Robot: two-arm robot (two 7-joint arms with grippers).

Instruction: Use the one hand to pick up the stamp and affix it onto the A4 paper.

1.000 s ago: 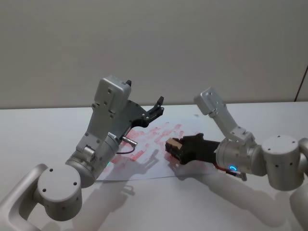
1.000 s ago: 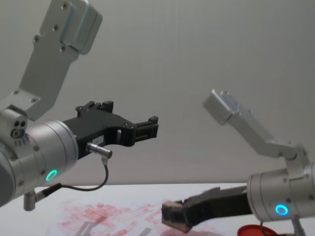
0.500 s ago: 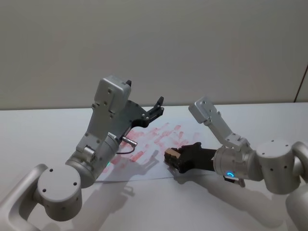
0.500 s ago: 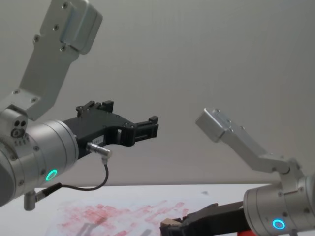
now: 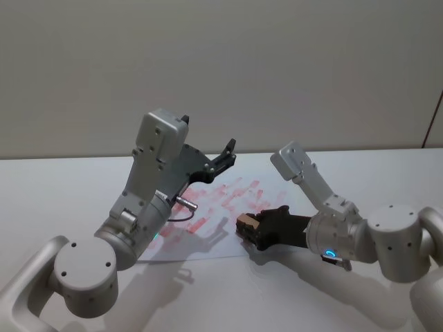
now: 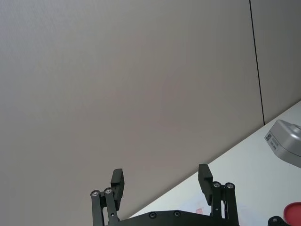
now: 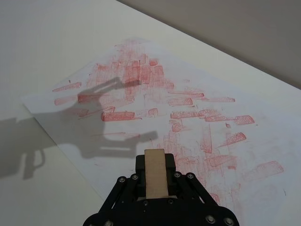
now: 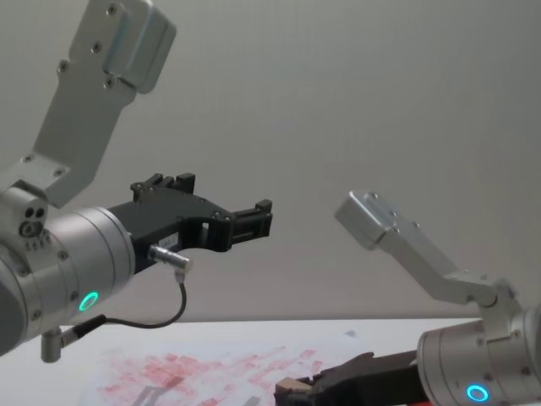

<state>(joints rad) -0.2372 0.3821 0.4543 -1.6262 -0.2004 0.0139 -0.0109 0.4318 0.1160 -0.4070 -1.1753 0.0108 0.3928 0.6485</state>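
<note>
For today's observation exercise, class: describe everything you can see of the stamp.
The stamp is a small rectangular block, pale tan and wood-like, with plain flat faces. The right pincer clamps its sides between two black fingers, and it sits low over the near part of the red-printed A4 paper. Whether it touches the sheet cannot be told.

The A4 paper (image 5: 208,242) lies flat on the desk (image 5: 55,187). Over the paper's near right part is the stamp (image 5: 243,223), gripped in the right hand (image 5: 249,228). The left hand (image 5: 225,158) hangs above the paper's far side.
</note>
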